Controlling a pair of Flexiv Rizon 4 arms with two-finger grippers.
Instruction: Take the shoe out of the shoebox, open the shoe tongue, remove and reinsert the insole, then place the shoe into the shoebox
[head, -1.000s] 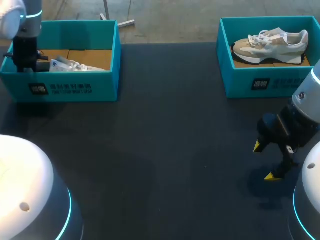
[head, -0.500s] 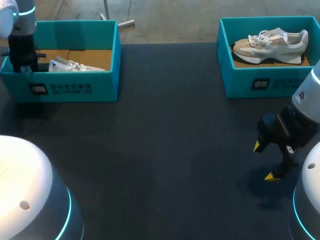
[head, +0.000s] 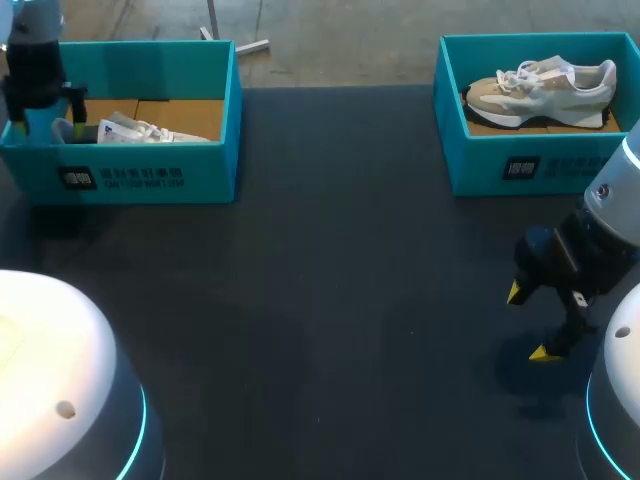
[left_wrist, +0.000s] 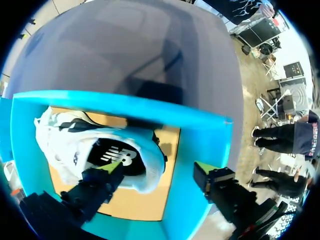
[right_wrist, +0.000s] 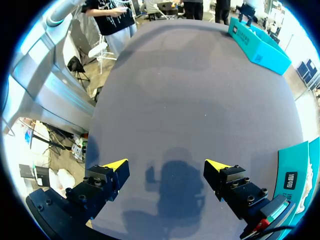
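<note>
The left gripper (left_wrist: 159, 167) hangs released at the outer end of the left shoebox (left_wrist: 150, 112), its 2 yellow tips spread wide. They are both on the inner side of the box's end wall: 1 tip hangs over the white shoe (left_wrist: 60, 135) inside, right at the dark mouth where the insole shows, and the other hangs just inside the end wall. Nothing is pinched between them.

That shoe lies on the cardboard floor of the box, its long axis running along the box's length, across the table (head: 330, 300). As far as I can judge, the heel and opening sit at the gripper's end and the toe points away toward the table's middle. So the shoe is directly below and slightly inboard of the left arm, which is plainly the nearer one. Both fingers are already inside the wall.

The right gripper (head: 530, 322) is also spread open and empty, low over bare table just in front of the right shoebox (head: 520, 165). A 2nd, beige shoe (head: 540, 85) lies lengthwise in that box.
</note>
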